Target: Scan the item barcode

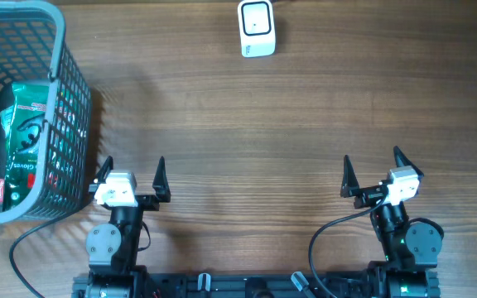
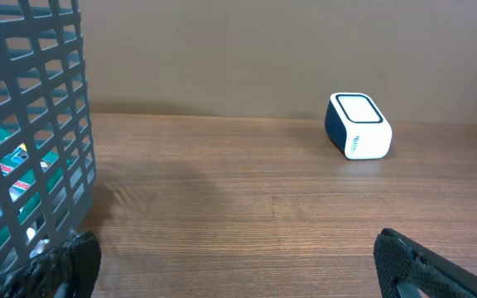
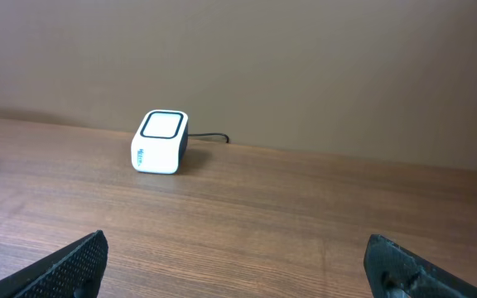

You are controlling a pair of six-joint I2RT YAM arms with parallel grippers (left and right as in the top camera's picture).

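A green packet (image 1: 25, 141), the item, lies inside the grey mesh basket (image 1: 60, 50) at the left; its barcode does not show. The white barcode scanner (image 1: 257, 27) stands at the table's far edge, also in the left wrist view as the scanner (image 2: 358, 126) and in the right wrist view as the scanner (image 3: 161, 141). My left gripper (image 1: 132, 171) hangs open near the front edge, just right of the basket. My right gripper (image 1: 373, 169) is open too, at the front right. Both hold nothing.
The basket wall (image 2: 31, 124) fills the left of the left wrist view, close to my left finger. A black cable (image 3: 209, 137) runs from the scanner's back. Bare wooden tabletop (image 1: 247, 132) lies between the grippers and the scanner.
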